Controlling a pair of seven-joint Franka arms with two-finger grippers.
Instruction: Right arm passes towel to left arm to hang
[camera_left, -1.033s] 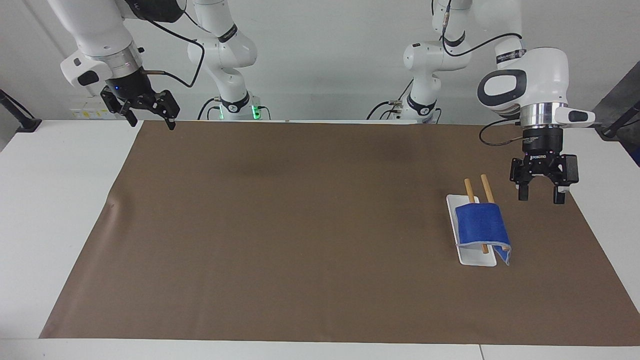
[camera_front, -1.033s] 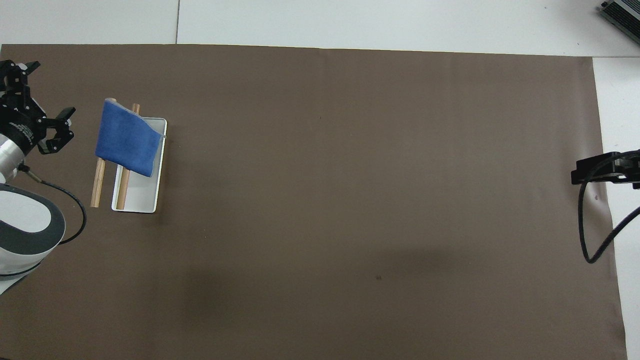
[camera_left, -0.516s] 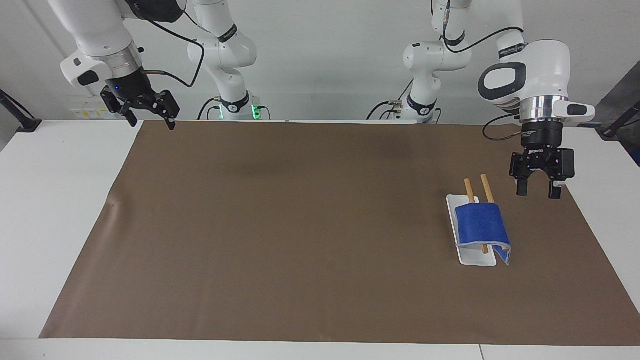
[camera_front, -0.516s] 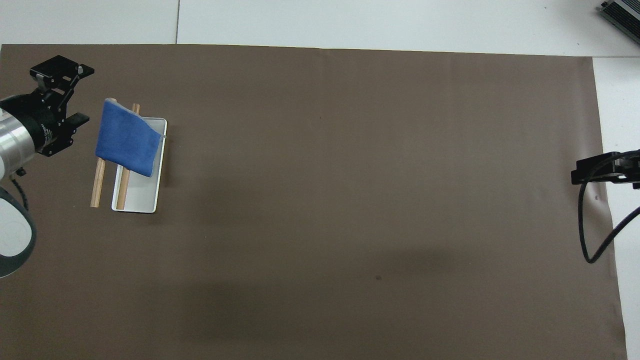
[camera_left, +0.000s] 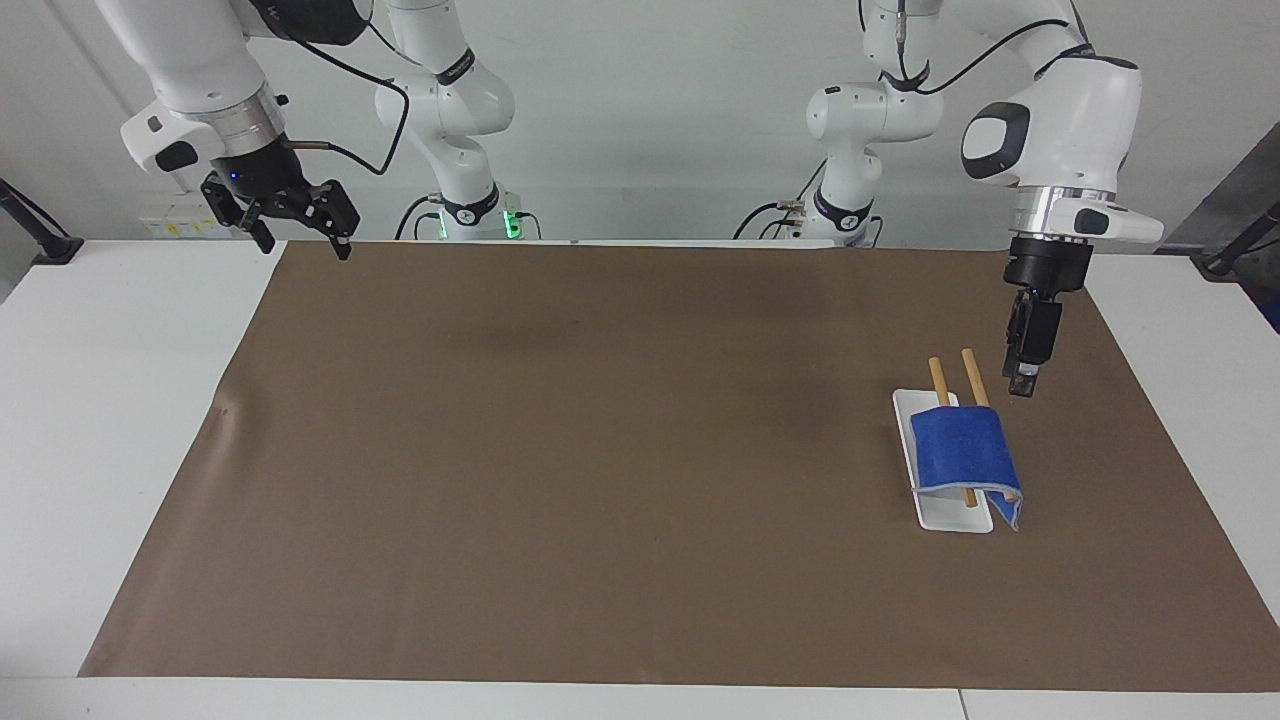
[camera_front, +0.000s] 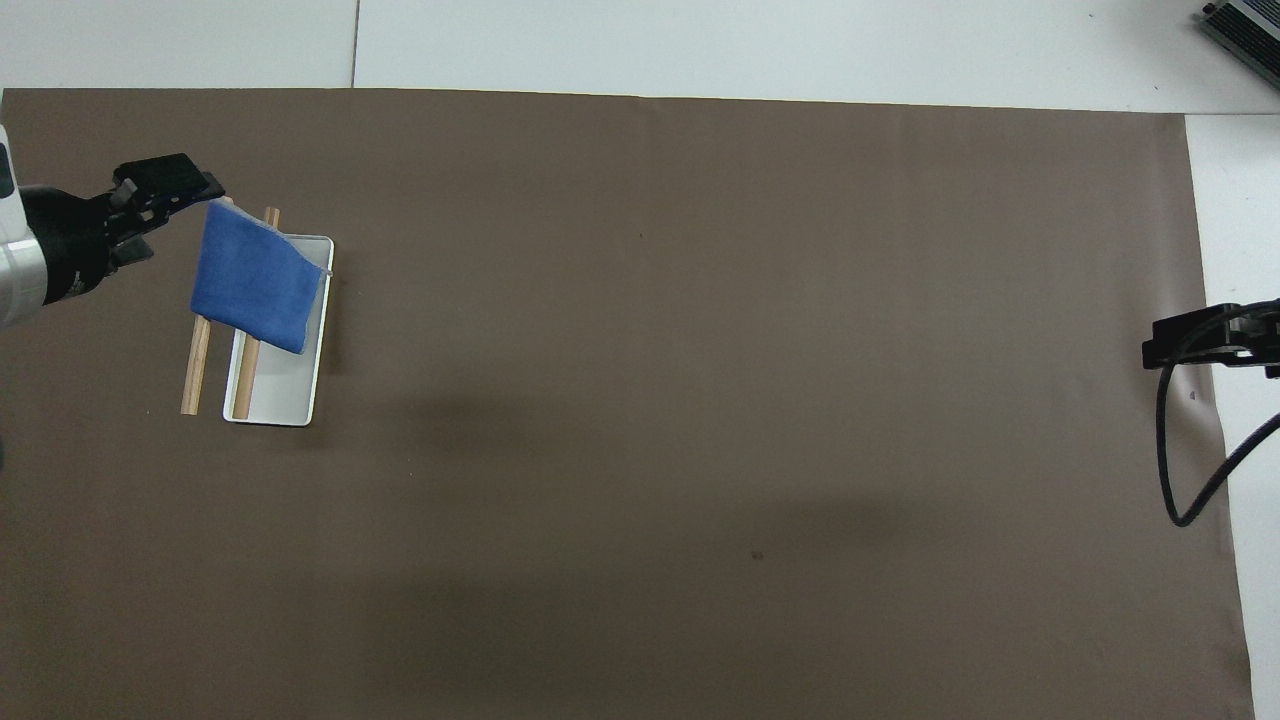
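While the towel (camera_left: 965, 452) hangs on the rack (camera_left: 935, 500), the left gripper (camera_left: 1025, 372) has turned edge-on beside it, fingers released; the right gripper (camera_left: 298, 232) waits, spread, empty.

We note a soft, matt blue cloth towel (camera_left: 962, 450) draped over two smooth wooden rods (camera_left: 972, 376) on a glossy white plastic base (camera_left: 940, 518). The brown mat (camera_left: 600, 450) looks like matt paper. Arm shells (camera_left: 1075, 110) are glossy white, wrist ring (camera_left: 1045, 200) polished metal.
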